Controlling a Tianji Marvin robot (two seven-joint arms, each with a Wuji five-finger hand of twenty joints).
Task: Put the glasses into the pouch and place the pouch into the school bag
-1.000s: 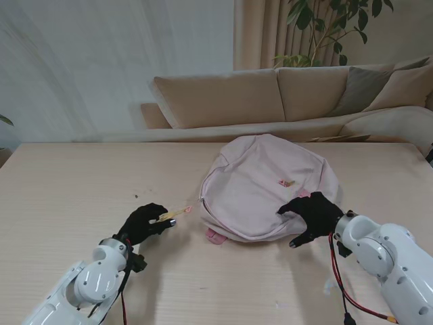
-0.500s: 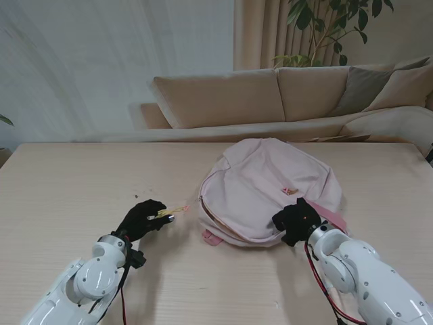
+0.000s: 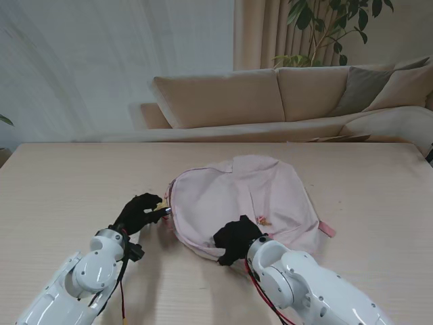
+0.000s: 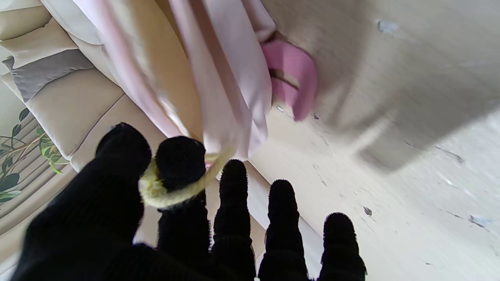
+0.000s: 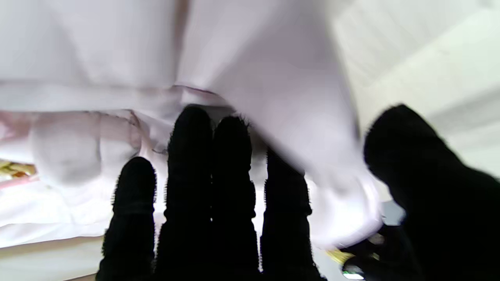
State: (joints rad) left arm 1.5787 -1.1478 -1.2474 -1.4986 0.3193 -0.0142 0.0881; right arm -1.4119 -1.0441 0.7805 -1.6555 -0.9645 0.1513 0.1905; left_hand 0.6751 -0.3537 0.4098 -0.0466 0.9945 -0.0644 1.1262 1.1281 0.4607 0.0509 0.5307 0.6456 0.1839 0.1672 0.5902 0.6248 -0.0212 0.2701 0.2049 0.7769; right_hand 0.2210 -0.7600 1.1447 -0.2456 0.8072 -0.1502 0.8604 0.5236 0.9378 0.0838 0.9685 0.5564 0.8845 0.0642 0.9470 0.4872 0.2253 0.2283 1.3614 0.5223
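The pink school bag lies flat in the middle of the table. My left hand is at the bag's left edge, thumb and index finger pinched on a yellow zipper pull cord that runs to the bag. My right hand presses on the bag's edge nearest me, fingers laid on the pink fabric and thumb apart. Neither glasses nor pouch shows in any view.
A pink strap loop hangs at the bag's edge, and a strap end sticks out on the right. A beige sofa stands beyond the table's far edge. Small specks dot the tabletop.
The bag has slid and turned toward my left, its edge now against my left hand. My right hand swept from the bag's right side to its near edge. The left hand stayed almost still.
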